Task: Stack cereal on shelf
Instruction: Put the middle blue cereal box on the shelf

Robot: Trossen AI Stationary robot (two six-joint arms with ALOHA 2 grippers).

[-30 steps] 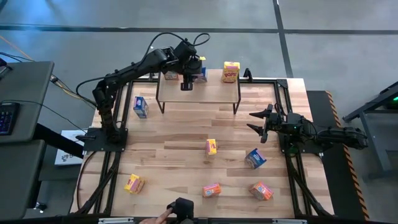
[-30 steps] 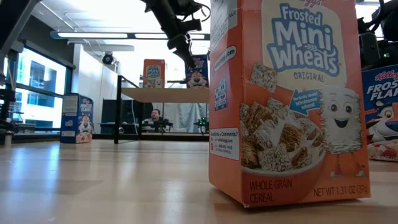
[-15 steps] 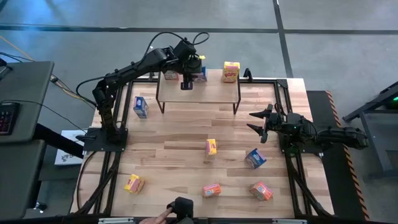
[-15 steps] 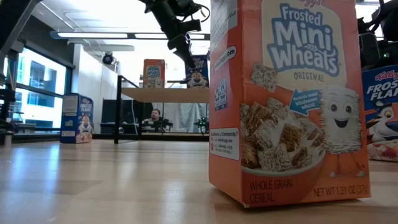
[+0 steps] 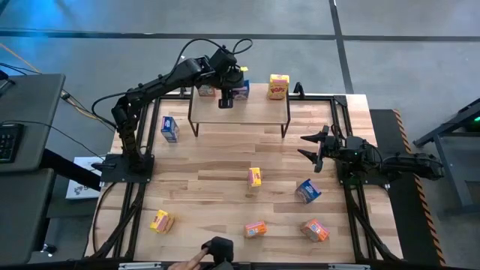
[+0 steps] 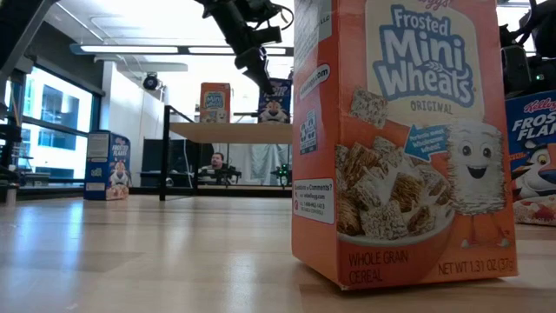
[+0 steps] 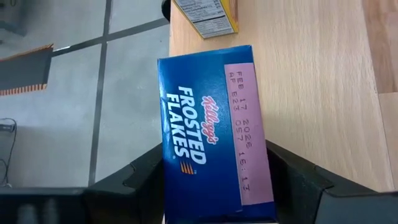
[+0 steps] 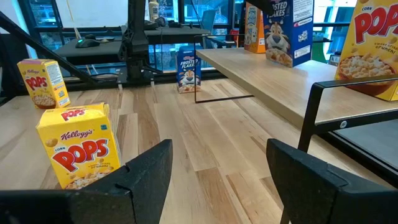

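The shelf (image 5: 238,106) stands at the far edge of the surface (image 5: 225,169), w/ an orange-red box (image 5: 205,91) and a blue Frosted Flakes box (image 5: 240,90) upright on its board. A yellow Corn Pops box (image 5: 279,86) stands on the right end of the shelf's board. Around on the surface: a blue box (image 5: 170,128) left of the shelf, a yellow box (image 5: 254,177) near the middle, another blue box (image 5: 308,190) to its right, and three boxes along the near side, yellow (image 5: 161,221), orange-red (image 5: 255,229) and orange-red (image 5: 316,229). In the low view a Mini Wheats box (image 6: 395,139) fills the front and hides much of the right side. A person's hand (image 5: 191,262) shows at the near edge.

The left tool (image 5: 226,99) is above the shelf at the blue Frosted Flakes box. In the left wrist view the box top (image 7: 214,134) lies between the fingers (image 7: 134,180), very close on both sides; whether they grip it or are apart from it, I cannot tell.

The right tool (image 5: 314,148) waits over the right side of the surface, fingers spread, nothing between them.
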